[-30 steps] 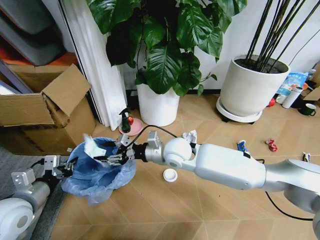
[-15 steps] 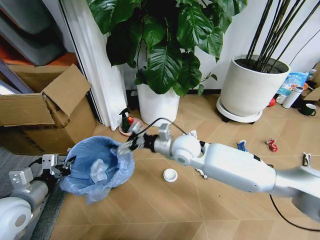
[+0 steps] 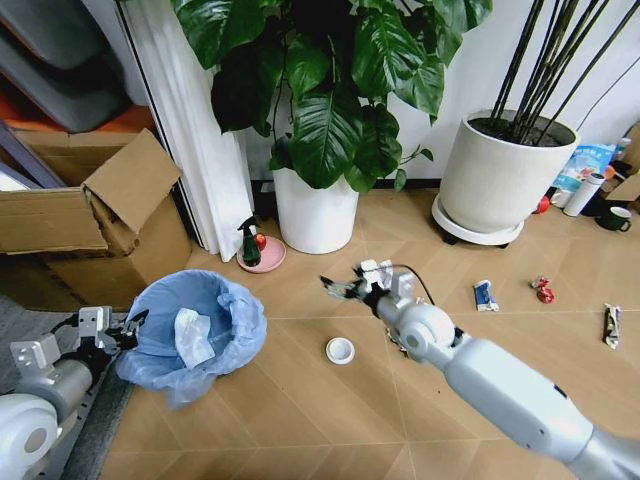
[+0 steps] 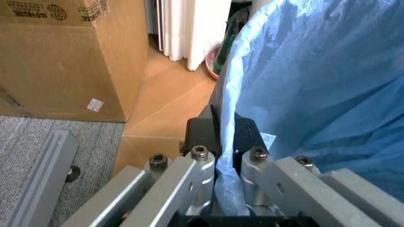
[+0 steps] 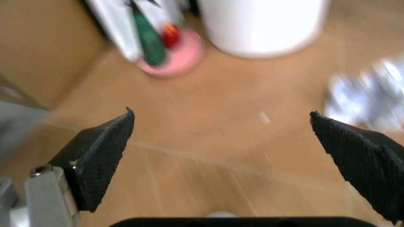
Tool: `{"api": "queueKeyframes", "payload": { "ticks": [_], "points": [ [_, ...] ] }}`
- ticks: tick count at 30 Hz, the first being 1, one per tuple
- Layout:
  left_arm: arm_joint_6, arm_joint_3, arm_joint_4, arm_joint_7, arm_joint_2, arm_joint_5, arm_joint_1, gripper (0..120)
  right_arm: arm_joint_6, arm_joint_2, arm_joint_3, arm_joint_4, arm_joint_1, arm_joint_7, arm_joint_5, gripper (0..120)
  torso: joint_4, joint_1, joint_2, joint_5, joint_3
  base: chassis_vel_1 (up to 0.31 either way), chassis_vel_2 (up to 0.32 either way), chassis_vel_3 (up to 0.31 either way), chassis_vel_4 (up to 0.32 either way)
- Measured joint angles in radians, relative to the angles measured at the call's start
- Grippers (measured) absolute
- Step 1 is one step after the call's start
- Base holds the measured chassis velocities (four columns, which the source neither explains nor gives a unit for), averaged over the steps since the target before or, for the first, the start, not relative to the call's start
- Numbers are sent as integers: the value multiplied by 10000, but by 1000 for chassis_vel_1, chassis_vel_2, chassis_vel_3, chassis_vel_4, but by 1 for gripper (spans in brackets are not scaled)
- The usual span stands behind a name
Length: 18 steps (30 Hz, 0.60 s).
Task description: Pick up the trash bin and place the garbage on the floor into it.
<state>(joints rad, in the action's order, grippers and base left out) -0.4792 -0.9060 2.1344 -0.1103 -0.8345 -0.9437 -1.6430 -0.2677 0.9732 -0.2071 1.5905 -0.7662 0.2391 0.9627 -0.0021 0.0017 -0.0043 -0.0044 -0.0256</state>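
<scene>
The trash bin (image 3: 200, 318), lined with a light-blue bag (image 4: 315, 71), stands on the floor (image 3: 300, 400) at the left with a white paper piece (image 3: 190, 336) inside. My left gripper (image 3: 128, 328) (image 4: 221, 135) is shut on the bin's left rim and bag. My right gripper (image 3: 338, 289) (image 5: 221, 113) hovers open and empty over the floor, right of the bin. A crumpled white paper wad (image 3: 377, 271) (image 5: 372, 92) lies just beyond it. More garbage lies around: a white disc (image 3: 340, 350), a blue-white wrapper (image 3: 484, 294), a red wrapper (image 3: 543, 290) and a dark wrapper (image 3: 611, 322).
A green spray bottle (image 3: 248, 243) (image 5: 148, 42) stands on a pink saucer (image 3: 268, 256) before a white plant pot (image 3: 315, 212). A bigger pot (image 3: 495, 180) stands at the right. A cardboard box (image 3: 90, 215) (image 4: 63, 56) and grey carpet (image 4: 38, 156) lie left of the bin.
My right gripper has drawn back from over the bin to the right, above the floor near the paper wad. The white paper it carried now lies in the bin.
</scene>
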Motion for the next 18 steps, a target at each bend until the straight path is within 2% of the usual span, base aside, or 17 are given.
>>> {"api": "queueKeyframes", "payload": {
  "ticks": [8,15,18],
  "points": [
    [-82,-6,69,-79,33,-70,-8,0,-716,521,116,-909,-871,857,-152,100,0,0,0,-1,0,0,0,0,0],
    [-113,-26,79,-112,37,-94,-56,0,-1313,838,-135,-1606,-656,1128,-194,100,0,0,0,-3,-1,0,0,0,0],
    [-126,-92,153,-122,37,-111,-139,0,-1603,1243,-323,-2059,-369,1239,-180,100,1,0,0,-3,-1,0,0,0,0]
  ]
}}
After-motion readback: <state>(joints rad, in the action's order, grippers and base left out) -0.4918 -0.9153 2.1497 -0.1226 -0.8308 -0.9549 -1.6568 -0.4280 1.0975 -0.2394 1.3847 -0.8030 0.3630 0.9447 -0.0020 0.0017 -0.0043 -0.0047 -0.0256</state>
